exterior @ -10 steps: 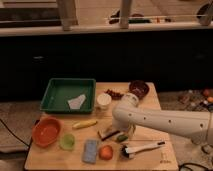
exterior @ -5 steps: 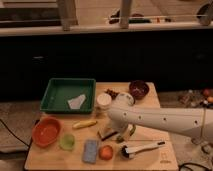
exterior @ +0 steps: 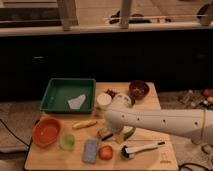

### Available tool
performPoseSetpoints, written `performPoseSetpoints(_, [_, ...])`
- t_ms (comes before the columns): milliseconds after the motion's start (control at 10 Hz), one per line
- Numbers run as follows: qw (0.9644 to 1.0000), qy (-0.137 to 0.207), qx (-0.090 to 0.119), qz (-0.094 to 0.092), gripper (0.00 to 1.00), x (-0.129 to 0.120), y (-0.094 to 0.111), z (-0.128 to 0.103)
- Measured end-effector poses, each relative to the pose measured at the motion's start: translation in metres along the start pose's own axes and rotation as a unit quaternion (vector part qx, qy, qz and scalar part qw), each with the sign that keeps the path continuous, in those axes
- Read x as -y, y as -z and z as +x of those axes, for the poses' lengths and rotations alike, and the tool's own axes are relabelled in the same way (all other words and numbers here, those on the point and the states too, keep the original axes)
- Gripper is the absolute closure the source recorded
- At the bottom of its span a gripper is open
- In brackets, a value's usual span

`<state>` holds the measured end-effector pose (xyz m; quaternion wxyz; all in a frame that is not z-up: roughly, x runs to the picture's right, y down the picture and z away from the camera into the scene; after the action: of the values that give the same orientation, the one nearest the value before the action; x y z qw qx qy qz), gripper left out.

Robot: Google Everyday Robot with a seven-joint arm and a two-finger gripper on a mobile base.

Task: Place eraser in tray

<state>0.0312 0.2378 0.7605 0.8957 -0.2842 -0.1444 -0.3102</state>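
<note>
The long white robot arm (exterior: 165, 122) runs off the right edge. Its dark gripper (exterior: 116, 135), low beside the small tan-topped eraser (exterior: 104, 133), is largely hidden under that arm.

The hand (exterior: 110, 133) sits low mid-board, with the banana (exterior: 85, 123) lying between it and the tray (exterior: 59, 92).

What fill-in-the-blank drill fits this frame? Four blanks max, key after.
1. The tray at the far-left corner of the board is ____ in colour.
2. The only thing lying in the tray is a ____ scrap.
3. The eraser lies on the board beside the lowered gripper, ____ the tray.
4. The round bowl in front of the tray is ____.

Missing words: green; white; outside; orange.
</note>
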Motion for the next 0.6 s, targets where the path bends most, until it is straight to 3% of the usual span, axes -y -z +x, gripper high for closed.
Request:
performPoseSetpoints(200, [0.9992,-0.040,-0.002,0.002,0.20,0.008,-0.002,-0.005])
performPoseSetpoints(600, [0.9940,-0.108,-0.013,0.007,0.20,0.016,-0.008,-0.004])
